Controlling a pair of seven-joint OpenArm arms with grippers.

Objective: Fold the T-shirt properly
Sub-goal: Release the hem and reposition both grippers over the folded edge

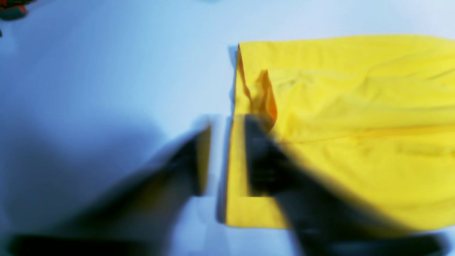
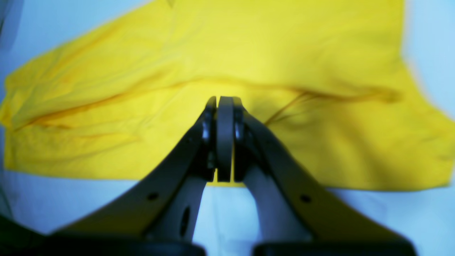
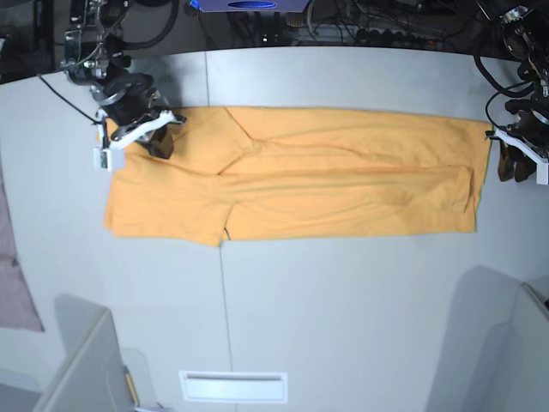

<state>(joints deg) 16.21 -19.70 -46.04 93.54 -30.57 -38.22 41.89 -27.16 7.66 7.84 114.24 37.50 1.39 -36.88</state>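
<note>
A pale grey table (image 3: 343, 326) carries everything here; its top is made of panels, with a thin seam running front to back near the middle and another near the back left. The T-shirt (image 3: 326, 184) lies flat on it toward the back, folded into a long orange-yellow band stretching almost from the left side to the right, with one sleeve part hanging lower at the left end. A few soft creases run along its length. At the far left edge a pinkish-grey cloth (image 3: 15, 283) lies partly in view. A white slotted plate (image 3: 232, 386) sits flush near the front edge.
</note>
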